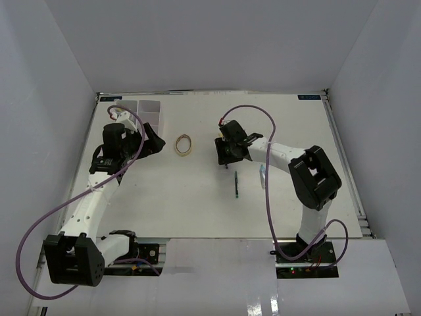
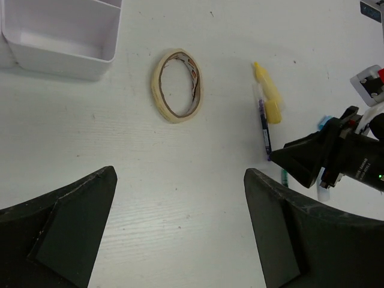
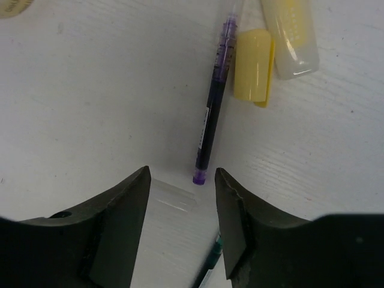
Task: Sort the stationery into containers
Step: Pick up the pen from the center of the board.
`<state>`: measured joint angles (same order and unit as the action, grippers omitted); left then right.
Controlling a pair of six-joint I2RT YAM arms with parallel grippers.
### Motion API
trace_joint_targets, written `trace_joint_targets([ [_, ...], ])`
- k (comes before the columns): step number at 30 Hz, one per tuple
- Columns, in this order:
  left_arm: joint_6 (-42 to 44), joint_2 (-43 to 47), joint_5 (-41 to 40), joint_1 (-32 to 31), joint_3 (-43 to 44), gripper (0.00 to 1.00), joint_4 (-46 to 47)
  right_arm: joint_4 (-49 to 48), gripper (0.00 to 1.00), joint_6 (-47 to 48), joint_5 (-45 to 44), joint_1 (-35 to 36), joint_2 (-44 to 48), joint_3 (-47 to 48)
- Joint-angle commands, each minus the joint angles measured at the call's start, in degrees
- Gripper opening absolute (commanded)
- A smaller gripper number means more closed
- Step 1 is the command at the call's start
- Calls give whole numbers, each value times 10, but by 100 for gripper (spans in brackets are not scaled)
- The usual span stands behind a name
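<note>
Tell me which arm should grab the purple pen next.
Right. The right hand hangs over the pen, whose tip lies between its open jaws. The left hand hovers by the ring, farther off.

Left gripper (image 2: 180,174), dark fingers (image 2: 60,234) spread wide above the white table (image 2: 180,240). A tan ring of tape (image 2: 176,86) is shown lying flat ahead, with a white plastic compartment tray (image 2: 60,42) to its far left. To its right, a yellow marker (image 2: 267,90) and a slim purple pen (image 2: 263,126) are laid side by side, and the black right gripper (image 2: 285,159) is seen at the pen's end.
</note>
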<state>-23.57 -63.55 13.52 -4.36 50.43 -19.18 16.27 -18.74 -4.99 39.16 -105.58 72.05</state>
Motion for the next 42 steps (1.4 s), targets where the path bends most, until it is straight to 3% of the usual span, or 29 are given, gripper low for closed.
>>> trace_joint_targets([
  [1,11,19,-6,-1,-16,98,38,53,52,-42,-55,8,-21,42],
  [12,9,35,-7,-1,-20,98,27,48,43,-58,-91,13,-85,59],
  [24,5,27,2,-2,-22,98,29,29,18,-30,-88,31,-114,105],
  [28,-6,4,34,-1,-16,98,32,-4,13,-2,-78,59,-87,108],
  [34,-64,-31,156,-5,8,98,33,-99,12,25,-46,90,-5,65],
  [42,-115,-55,179,-46,55,98,34,-219,13,76,44,130,105,-19],
])
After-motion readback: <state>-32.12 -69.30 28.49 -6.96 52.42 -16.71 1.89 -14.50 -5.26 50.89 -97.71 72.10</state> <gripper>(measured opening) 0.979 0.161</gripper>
